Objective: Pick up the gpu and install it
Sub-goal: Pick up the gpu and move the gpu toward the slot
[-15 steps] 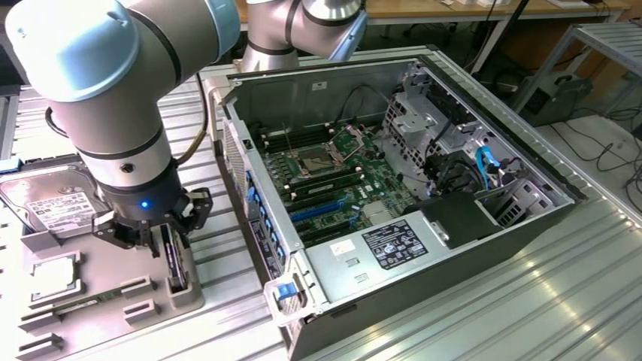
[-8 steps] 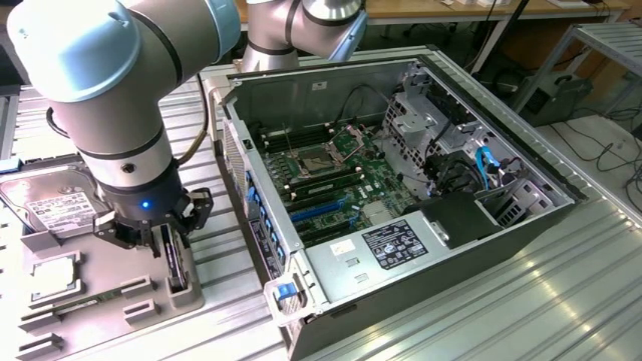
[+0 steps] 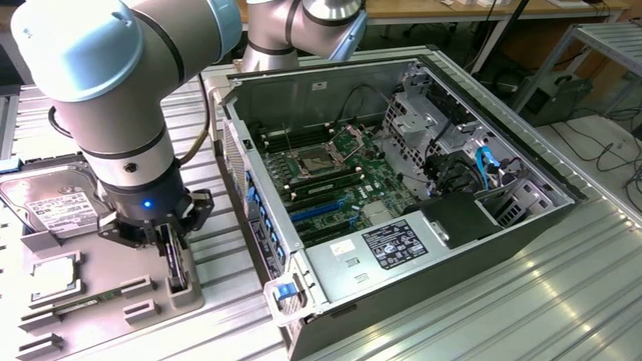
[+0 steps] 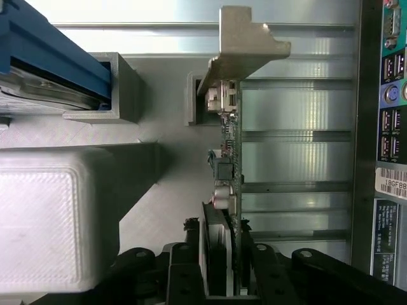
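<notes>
The gpu [image 3: 180, 274] is a thin dark card standing on edge in a slot of the grey fixture [image 3: 101, 248], at the exterior view's left. My gripper [image 3: 173, 248] has come straight down over it. In the wrist view the gpu [image 4: 230, 165] appears edge-on, with its silver bracket [image 4: 245, 38] at the far end. My gripper [image 4: 221, 273] straddles the card's near end. Its black fingers [image 4: 184, 273] press against both faces, so it is shut on the card, which still sits in the fixture.
The fixture also holds a hard drive [image 3: 50, 203], a square CPU [image 3: 50, 274] and a memory stick [image 3: 86, 303]. The open computer case [image 3: 401, 195] lies on the exterior view's right, its motherboard slots [image 3: 321, 210] exposed. The case's rear ports [image 4: 388, 127] are close beside the gpu.
</notes>
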`<state>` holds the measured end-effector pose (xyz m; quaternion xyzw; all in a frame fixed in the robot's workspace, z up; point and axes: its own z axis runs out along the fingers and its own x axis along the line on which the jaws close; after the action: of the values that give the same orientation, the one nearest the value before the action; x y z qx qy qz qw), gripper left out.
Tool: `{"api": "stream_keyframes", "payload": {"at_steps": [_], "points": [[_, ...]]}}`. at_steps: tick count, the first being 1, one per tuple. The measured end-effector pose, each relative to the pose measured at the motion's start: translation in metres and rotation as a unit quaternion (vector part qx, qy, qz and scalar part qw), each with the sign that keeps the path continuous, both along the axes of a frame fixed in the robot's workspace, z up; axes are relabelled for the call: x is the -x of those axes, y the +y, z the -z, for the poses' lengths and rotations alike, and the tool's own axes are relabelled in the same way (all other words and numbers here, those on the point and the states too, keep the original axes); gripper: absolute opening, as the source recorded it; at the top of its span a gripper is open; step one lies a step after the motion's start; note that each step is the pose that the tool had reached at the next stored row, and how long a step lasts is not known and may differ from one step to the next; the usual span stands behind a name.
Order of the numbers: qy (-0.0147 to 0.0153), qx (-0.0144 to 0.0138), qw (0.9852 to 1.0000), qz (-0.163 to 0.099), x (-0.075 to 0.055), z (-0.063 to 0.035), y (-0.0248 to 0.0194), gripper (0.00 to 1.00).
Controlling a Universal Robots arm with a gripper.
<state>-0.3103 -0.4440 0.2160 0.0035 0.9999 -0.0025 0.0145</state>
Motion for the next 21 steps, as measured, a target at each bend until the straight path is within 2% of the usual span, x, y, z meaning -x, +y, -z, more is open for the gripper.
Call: {"api": "stream_keyframes", "payload": {"at_steps": [1,2,13,21], "points": [[0.0000,0.0000,1.0000,0.000,0.000,0.0000,0.0000,0.35],[0.0000,0.0000,1.0000,0.000,0.000,0.0000,0.0000,0.28],[-0.0001,-0.0001,1.0000,0.000,0.000,-0.0002,0.0000,0.28],[0.0000,0.0001,1.0000,0.000,0.000,-0.0102,0.0000,0.28]]}}
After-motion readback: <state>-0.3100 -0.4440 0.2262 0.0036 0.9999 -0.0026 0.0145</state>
